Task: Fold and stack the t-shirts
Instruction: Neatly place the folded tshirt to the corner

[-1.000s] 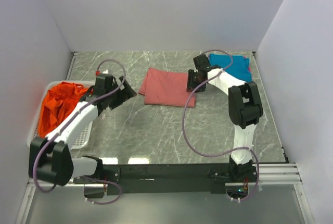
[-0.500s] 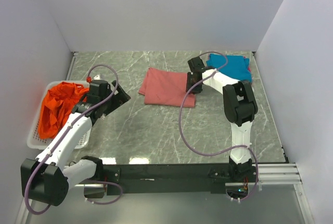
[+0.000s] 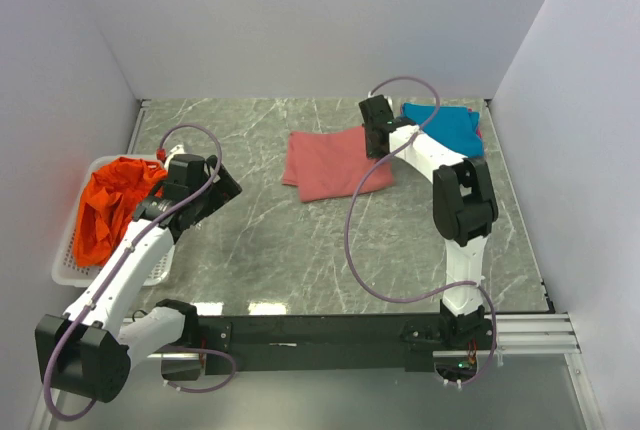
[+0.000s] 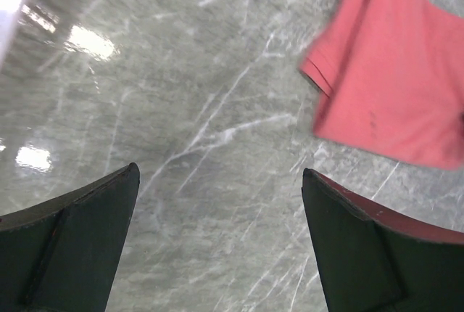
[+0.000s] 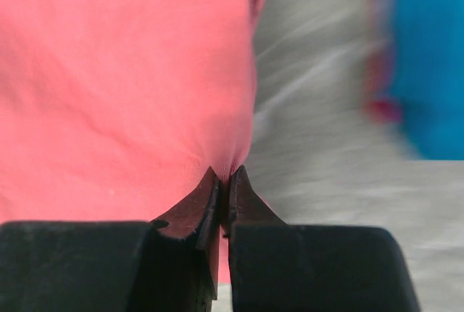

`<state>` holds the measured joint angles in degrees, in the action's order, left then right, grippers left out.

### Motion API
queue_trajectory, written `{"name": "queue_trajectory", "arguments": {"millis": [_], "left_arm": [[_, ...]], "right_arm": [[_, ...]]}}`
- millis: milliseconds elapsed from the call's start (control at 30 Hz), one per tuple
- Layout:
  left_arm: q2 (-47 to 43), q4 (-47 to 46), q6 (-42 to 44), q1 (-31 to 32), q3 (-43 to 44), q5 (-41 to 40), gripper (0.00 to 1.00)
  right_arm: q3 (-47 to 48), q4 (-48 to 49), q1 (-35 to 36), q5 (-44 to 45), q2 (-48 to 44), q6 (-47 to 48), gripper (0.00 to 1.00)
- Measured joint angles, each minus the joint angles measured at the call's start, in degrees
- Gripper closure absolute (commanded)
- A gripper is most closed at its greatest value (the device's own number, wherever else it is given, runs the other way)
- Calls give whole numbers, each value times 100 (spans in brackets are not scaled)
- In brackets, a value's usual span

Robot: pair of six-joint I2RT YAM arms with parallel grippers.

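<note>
One folded salmon-red t-shirt (image 3: 335, 162) sits pinched in the right end effector (image 5: 223, 175); left end effector (image 4: 220, 170) gapes.

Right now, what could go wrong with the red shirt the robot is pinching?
The right gripper pinches only a thin bit of the red shirt, at its edge, so the cloth might slip out. The left gripper is open and away, so a one-sided pull could bunch or unfold it. It might also bump the blue shirt nearby.

The salmon-red t-shirt (image 3: 335, 162) lies folded flat. Near its right lies the folded teal-blue t-shirt (image 3: 450, 128), a magenta t-shirt (image 3: 478, 133) peeking from under it. The orange t-shirt (image 3: 112, 205) is heaped well to its left.
</note>
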<state>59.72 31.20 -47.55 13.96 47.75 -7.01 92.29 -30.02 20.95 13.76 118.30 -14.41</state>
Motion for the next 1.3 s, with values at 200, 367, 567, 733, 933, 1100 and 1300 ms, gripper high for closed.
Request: {"name": "queue_trajectory", "arguments": {"millis": [200, 367, 567, 733, 933, 1100, 1300], "left_arm": [[-275, 177, -22, 0, 92, -389, 1], [-297, 354, -24, 0, 264, -664, 1], [-286, 431, -24, 0, 356, -898, 1], [-247, 501, -28, 0, 413, -1010, 1], [-177, 531, -28, 0, 413, -1064, 1], [-173, 531, -26, 0, 413, -1069, 1], [-173, 533, -28, 0, 413, -1073, 1]], "right_arm": [[-11, 573, -44, 1576, -737, 1443, 100], [232, 911, -299, 2262, -909, 2273, 100], [874, 949, -763, 2592, -678, 2841, 100], [1578, 809, -1075, 2597, -442, 2909, 100], [1971, 476, -1294, 2341, -431, 2769, 100], [2190, 205, -1449, 1893, -446, 2476, 100], [2210, -81, -1880, 1541, -439, 2035, 100]]}}
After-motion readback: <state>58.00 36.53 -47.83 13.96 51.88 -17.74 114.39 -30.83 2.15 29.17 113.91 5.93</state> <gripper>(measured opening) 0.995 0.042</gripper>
